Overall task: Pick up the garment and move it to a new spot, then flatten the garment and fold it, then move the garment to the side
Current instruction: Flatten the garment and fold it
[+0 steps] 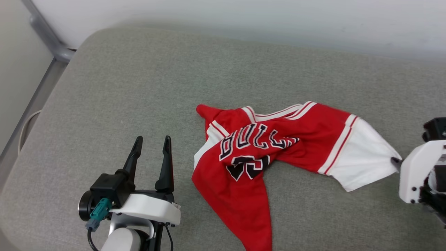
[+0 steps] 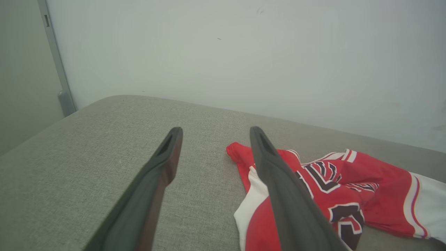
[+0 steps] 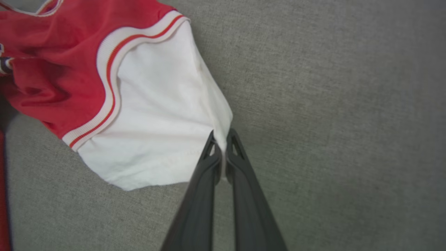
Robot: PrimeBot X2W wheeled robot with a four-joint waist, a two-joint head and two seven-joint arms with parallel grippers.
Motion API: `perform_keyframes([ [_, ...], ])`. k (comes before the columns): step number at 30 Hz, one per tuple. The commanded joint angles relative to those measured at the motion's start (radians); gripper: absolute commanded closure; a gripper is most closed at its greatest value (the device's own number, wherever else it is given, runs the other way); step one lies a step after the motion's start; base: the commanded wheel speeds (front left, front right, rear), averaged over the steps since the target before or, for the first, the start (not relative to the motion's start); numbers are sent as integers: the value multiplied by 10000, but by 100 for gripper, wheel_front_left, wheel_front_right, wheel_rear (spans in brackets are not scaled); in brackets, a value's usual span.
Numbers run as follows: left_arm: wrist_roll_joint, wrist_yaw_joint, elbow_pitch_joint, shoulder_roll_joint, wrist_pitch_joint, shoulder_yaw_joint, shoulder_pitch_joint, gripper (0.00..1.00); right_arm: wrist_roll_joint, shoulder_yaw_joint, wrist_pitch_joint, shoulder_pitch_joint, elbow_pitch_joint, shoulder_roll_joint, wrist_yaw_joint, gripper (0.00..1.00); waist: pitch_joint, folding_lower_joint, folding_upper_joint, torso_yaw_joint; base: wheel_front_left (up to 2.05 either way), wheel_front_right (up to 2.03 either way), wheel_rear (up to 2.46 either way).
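We see our right gripper (image 3: 220, 141) clamped on the white sleeve of the garment (image 1: 306, 132) (left gripper (image 1: 151, 144) spread wide, empty, nearer the left edge of the cushion (image 1: 139, 87)).

The garment (image 1: 313, 129) was red, with black white-outlined lettering, red-and-white striped trim and a white sleeve. The cushion (image 1: 139, 87) under the garment was plain grey-green weave; the wall (image 1: 244, 14) beyond, off-white.

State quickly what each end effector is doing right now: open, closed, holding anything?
Left end effector: open, holding nothing, beside the garment.
Right end effector: closed on the garment's white sleeve.
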Motion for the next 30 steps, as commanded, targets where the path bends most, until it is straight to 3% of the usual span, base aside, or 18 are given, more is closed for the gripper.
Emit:
perform_keyframes([
  [1,79,-45,45,-23,-22,75,114,0,-216,-242,-53,104,-197,27,-7,100,-147,-1,0,-196,0,0,0],
  [5,110,-167,122,-93,-22,159,146,0,-726,-1422,-27,623,-416,-110,-10,100,-223,-1,0,-435,0,0,0],
  [10,149,-280,225,-113,-22,233,173,0,-1090,-2655,-188,1363,-224,186,-10,100,-178,-1,0,-587,0,0,0],
  [15,184,-339,329,-127,-22,288,161,0,-1434,-3585,-731,2013,321,725,-10,100,-171,-1,0,-651,0,0,0],
  [16,162,-348,425,-98,-22,339,226,0,-1721,-3935,-1477,2345,818,1149,-12,99,-271,-1,0,-661,0,0,0],
  [17,150,-340,471,-79,-22,360,264,0,-1792,-4013,-1804,2408,918,1305,-10,69,-330,-1,0,-675,0,0,0],
  [18,132,-317,514,-59,-22,383,304,0,-1842,-4116,-2243,2398,960,1468,-10,10,-385,-1,0,-699,0,0,0],
  [19,115,-298,561,-34,-22,411,352,0,-1870,-4141,-2648,2393,998,1621,-10,0,-463,-1,0,-735,0,0,0],
  [30,-83,-216,905,306,301,541,798,0,-2432,-3263,-7044,2447,-134,2412,-7,0,-1256,-1,0,-1076,0,0,0],
])
